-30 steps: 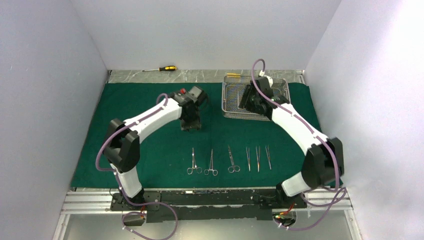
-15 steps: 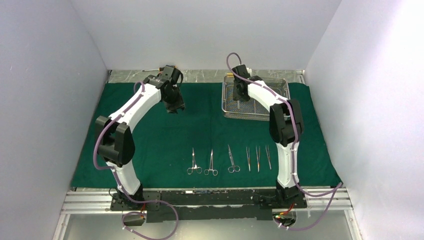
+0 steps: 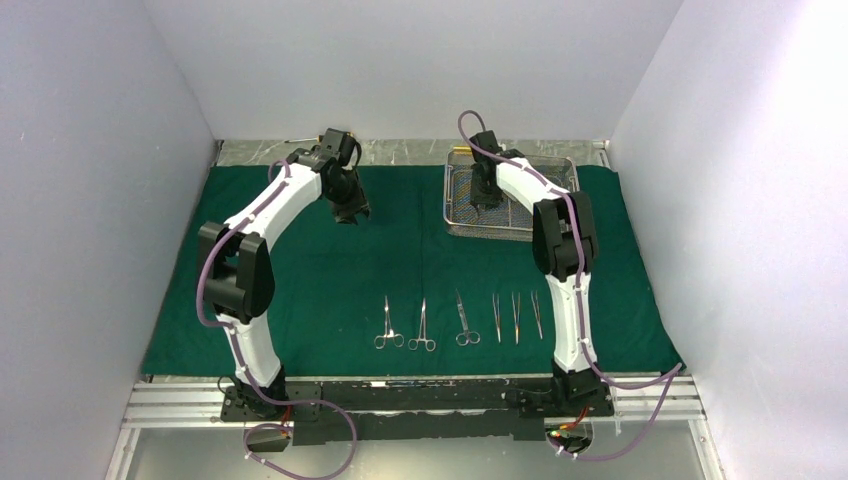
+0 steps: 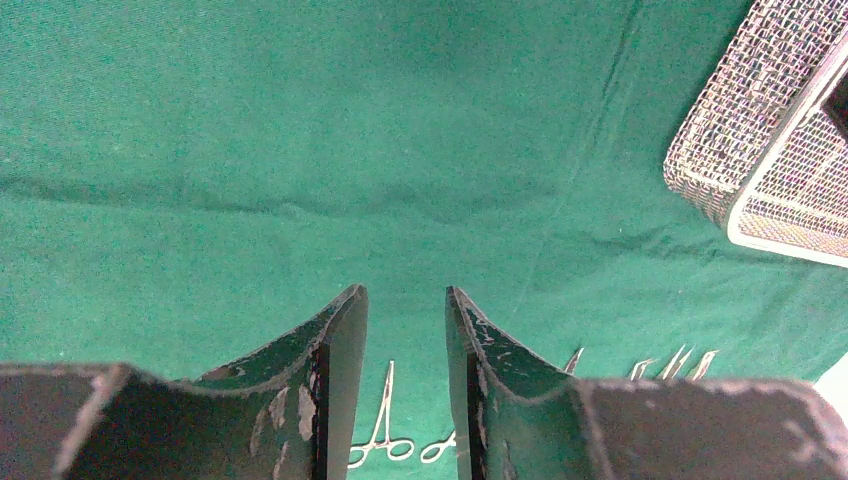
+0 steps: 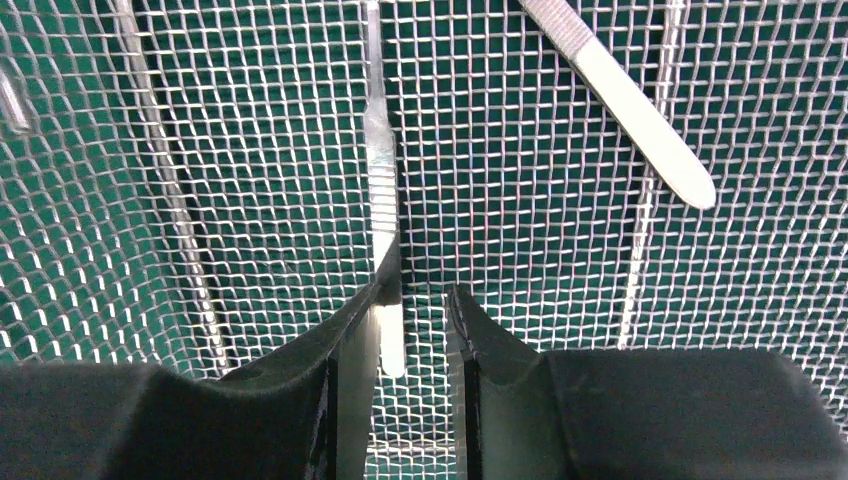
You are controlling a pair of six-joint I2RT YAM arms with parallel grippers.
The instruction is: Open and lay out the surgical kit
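Room: white walls on three sides, with a grey tabletop strip (image 3: pixel 410 150) showing along the upper edge of the cloth.
Surface: dark green drape (image 3: pixel 300 270), spread flat over most of the table; faint creases show in the left wrist view.
Wire-mesh tray (image 3: pixel 465 222): stands on the drape at upper right of centre in the top view, and at the upper right corner of the left wrist view.
Ring-handled clamps (image 3: pixel 422 327): three, lying side by side on the drape at lower centre, rings toward the bottom of the frame.
Tweezers (image 3: pixel 516 317): three, in the same row just right of the clamps, each apart from its neighbour.
Left gripper (image 4: pixel 402 300): hangs over bare drape at upper left of centre, well apart from the tray; jaws partly spread with green cloth and a ring-handled clamp lying beyond in the gap, nothing pinched.
Right gripper (image 5: pixel 415 292): lowered into the tray, fingertips at the mesh floor.
Right pincer state: jaws narrowly spread, not pinching.
Scalpel handle (image 5: pixel 378 150): lies on the mesh, running up the frame, its lower end in the gap against the left-hand finger; open mesh shows between it and the other finger.
Second scalpel handle (image 5: pixel 630 110): lies slanted on the mesh at upper right of the right wrist view, clear of the fingers.
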